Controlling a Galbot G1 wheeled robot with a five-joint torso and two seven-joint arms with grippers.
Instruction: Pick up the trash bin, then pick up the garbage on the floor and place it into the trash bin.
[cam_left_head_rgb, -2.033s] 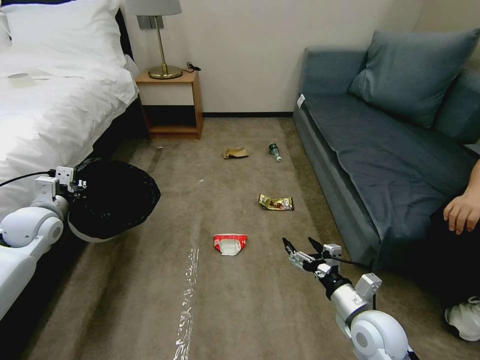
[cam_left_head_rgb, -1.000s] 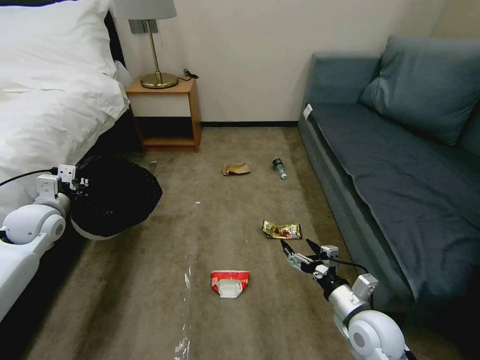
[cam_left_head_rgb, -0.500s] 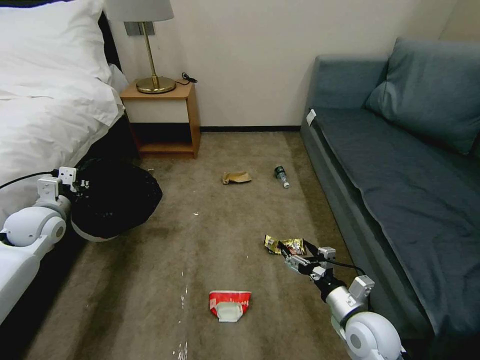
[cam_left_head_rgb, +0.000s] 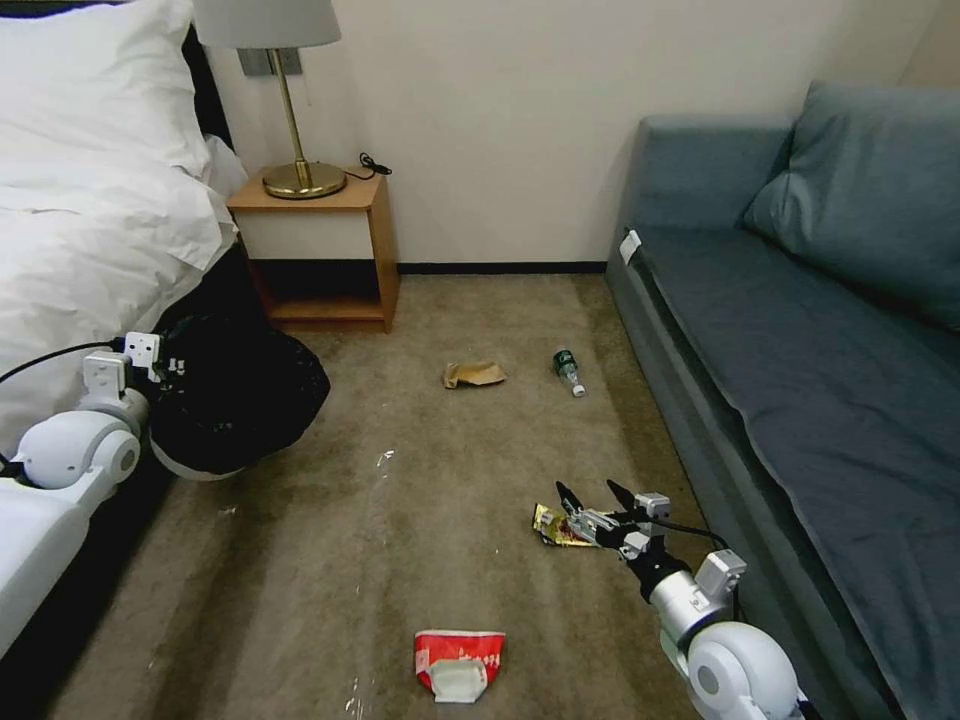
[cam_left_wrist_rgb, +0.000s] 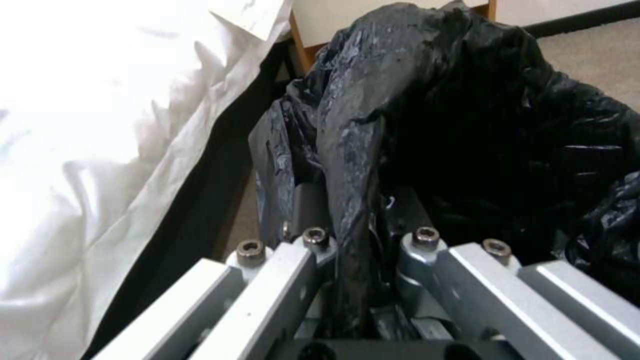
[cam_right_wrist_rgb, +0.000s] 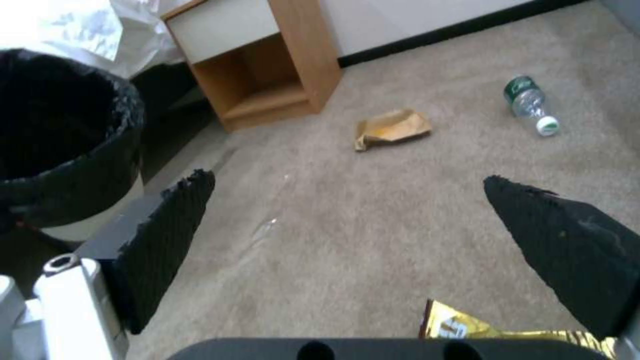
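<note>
Right gripper, jaws apart, hovers well above the gold wrapper; left gripper clamps the bin.

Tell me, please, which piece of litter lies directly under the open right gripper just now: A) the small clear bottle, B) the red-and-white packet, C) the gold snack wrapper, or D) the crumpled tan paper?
C: the right gripper hangs open over the gold snack wrapper, which also shows by its fingers in the wrist view.
</note>
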